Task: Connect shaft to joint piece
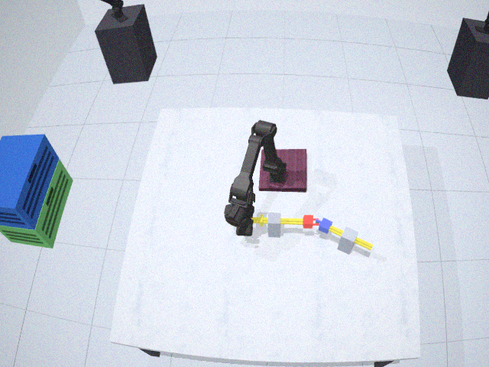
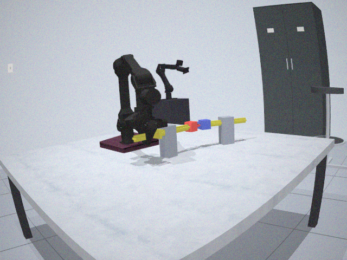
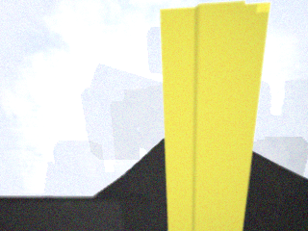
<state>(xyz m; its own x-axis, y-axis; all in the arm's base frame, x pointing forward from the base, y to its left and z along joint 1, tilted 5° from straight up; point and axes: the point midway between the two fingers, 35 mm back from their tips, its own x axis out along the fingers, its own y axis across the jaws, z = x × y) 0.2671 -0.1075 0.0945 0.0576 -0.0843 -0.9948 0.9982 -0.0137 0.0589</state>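
"The second shaft runs through its grey block; where do we have its inner end?"

"We see it at the red joint piece, which lines up with it; we cannot tell how deep it sits."

"And our gripper?"

"Its fingers are pinched on that shaft's outer stretch, beyond the block."

"Our other side?"

"We have the blue piece hinged to the red one, on the angled first shaft in its own block."
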